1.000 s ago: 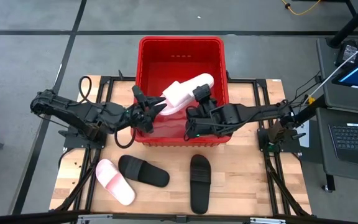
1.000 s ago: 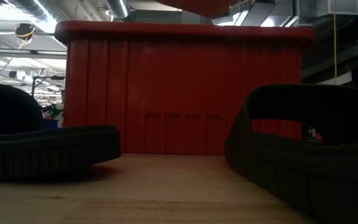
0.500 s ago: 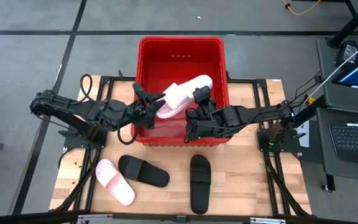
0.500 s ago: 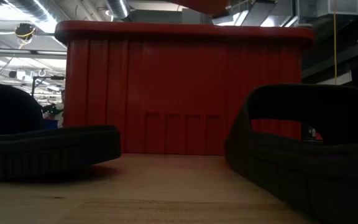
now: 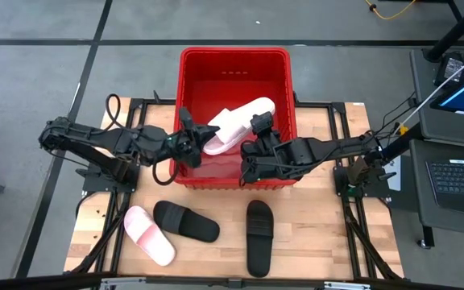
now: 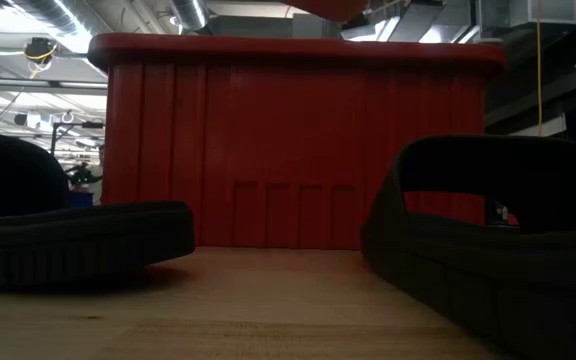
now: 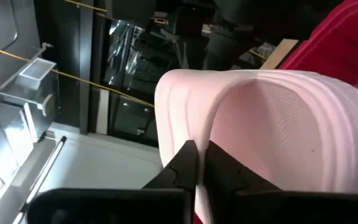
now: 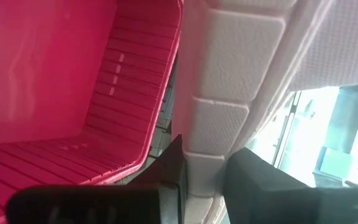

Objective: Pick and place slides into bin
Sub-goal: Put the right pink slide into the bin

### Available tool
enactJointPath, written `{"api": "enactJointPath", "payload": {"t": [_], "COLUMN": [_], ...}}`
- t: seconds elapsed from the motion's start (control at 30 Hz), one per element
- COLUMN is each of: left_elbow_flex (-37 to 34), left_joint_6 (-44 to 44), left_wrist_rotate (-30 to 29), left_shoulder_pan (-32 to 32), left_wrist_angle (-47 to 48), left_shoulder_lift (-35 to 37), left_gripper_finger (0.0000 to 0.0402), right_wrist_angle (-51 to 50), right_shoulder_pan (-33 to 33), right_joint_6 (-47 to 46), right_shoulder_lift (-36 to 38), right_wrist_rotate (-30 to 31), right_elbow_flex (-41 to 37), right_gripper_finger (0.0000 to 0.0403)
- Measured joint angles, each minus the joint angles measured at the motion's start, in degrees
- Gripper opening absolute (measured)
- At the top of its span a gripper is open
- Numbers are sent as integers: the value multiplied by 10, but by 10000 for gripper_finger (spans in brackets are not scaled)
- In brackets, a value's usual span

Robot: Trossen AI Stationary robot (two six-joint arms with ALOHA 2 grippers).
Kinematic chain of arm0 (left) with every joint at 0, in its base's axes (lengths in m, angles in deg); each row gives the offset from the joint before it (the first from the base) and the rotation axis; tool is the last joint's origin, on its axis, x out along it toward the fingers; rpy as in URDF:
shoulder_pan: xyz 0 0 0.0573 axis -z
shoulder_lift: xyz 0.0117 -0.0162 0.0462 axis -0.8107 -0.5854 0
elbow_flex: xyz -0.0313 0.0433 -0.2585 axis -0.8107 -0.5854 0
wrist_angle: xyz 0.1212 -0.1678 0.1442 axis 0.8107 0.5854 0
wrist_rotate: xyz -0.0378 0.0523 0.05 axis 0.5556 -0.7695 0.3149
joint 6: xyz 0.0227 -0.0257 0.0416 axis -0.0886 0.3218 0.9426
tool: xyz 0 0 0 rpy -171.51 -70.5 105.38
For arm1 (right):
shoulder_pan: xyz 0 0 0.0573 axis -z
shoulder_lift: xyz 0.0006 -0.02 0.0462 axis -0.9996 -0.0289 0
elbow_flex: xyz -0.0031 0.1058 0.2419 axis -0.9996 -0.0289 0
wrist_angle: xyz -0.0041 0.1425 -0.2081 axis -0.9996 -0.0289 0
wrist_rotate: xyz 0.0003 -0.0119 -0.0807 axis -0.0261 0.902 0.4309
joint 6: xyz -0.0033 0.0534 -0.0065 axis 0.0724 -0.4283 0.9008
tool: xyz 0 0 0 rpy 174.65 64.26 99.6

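Observation:
A pale pink slide (image 5: 236, 122) hangs over the red bin (image 5: 234, 58), and both grippers are shut on it. My left gripper (image 5: 197, 138) is at its near-left end, over the bin's left wall. My right gripper (image 5: 257, 134) is at its near long side. On the table lie another pink slide (image 5: 149, 235) and two black slides (image 5: 185, 221) (image 5: 258, 237), each flat on its sole. In the low view the black slides (image 6: 68, 240) (image 6: 498, 250) stand before the bin's front wall (image 6: 298, 150). My left gripper pinches the curved edge of the strap (image 7: 178, 127) at the slide's left end between its two fingers. It comes in level from the table's left side. The slide is lifted clear above the bin. My right gripper pinches the slide's thick sole edge (image 8: 207, 146) between its two fingers, with the blocky tread beside them. It reaches in from the table's right and near side, slanting slightly down, with the fingers across the slide. The slide hangs clear of the bin's floor.
The bin stands at the table's far middle, and its near wall (image 5: 234, 179) lies just below both wrists. The three loose slides fill the near middle of the wooden table (image 5: 329, 234). A desk with a laptop (image 5: 457, 173) stands off the right side.
My left gripper has gone a little toward the far right, onto the held slide's left end, and has shut on it. The slide has swung slightly, its left end lower and nearer the left gripper. My right gripper has kept its hold and its place.

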Motion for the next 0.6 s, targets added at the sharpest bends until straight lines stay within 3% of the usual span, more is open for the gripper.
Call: {"api": "enactJointPath", "payload": {"t": [0.23,0.5,0.6], "left_elbow_flex": [0,0,0], "left_joint_6": [15,36,41], "left_wrist_rotate": [-21,-25,-39], "left_shoulder_pan": [1,0,-4], "left_wrist_angle": [1,8,10], "left_shoulder_lift": [0,-1,-1], "left_gripper_finger": [5,4,3], "right_wrist_angle": [10,43,66], "right_shoulder_pan": [1,-1,-3], "right_joint_6": [0,-6,-4], "right_shoulder_lift": [0,0,0], "right_wrist_rotate": [0,1,9], "right_elbow_flex": [0,0,0], "right_gripper_finger": [72,224,264]}}
